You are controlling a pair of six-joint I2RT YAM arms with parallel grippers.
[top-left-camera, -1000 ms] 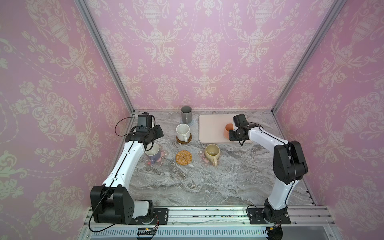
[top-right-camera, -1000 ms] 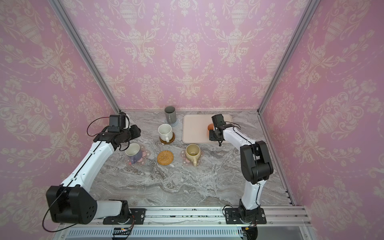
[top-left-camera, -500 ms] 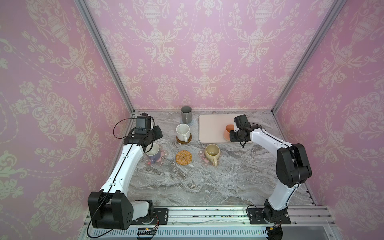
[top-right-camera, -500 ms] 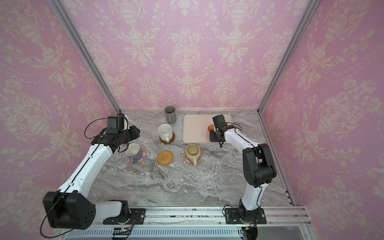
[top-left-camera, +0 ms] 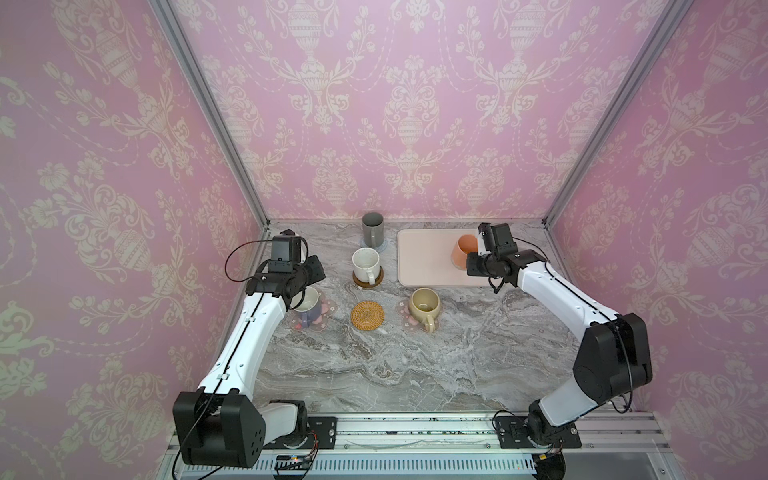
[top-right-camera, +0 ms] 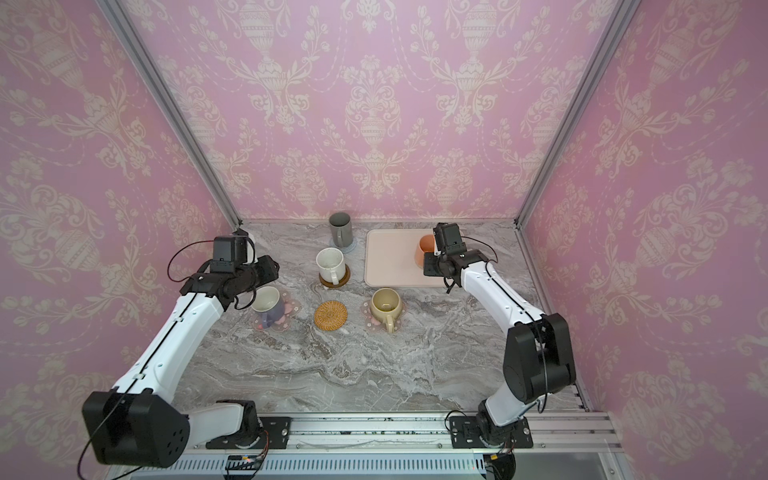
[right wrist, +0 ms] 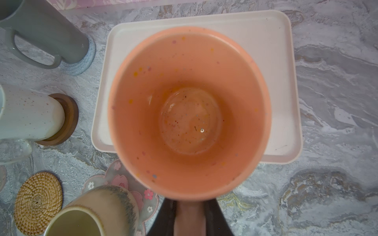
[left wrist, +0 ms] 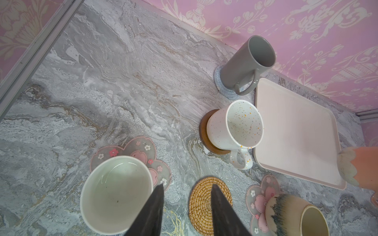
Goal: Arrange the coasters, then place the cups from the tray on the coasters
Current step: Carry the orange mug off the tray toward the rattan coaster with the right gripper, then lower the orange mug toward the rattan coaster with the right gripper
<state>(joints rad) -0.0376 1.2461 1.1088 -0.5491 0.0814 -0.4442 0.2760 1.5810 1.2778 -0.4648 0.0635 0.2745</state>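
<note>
Transfer of the final cup, by my read. Right gripper is clamped on the handle of the peach-orange mug, which is over the right part of the tray. Can't tell if its base is clear of the tray floor. Left gripper hangs with jaws apart and nothing between them, just beside the lavender mug.

Next move: lift clear of the rim, carry toward the front left, and set down on the rattan coaster, the only bare one. It lies between the lavender mug and the beige-yellow mug, so keep the mug upright and mind the left arm nearby.

Containers: the tray holds nothing besides the peach-orange mug. Every mug looks empty. Dark grey mug stands on the blue woven coaster, and the speckled white mug on the brown disc. Lavender is on one flower coaster, beige-yellow on the other.
</note>
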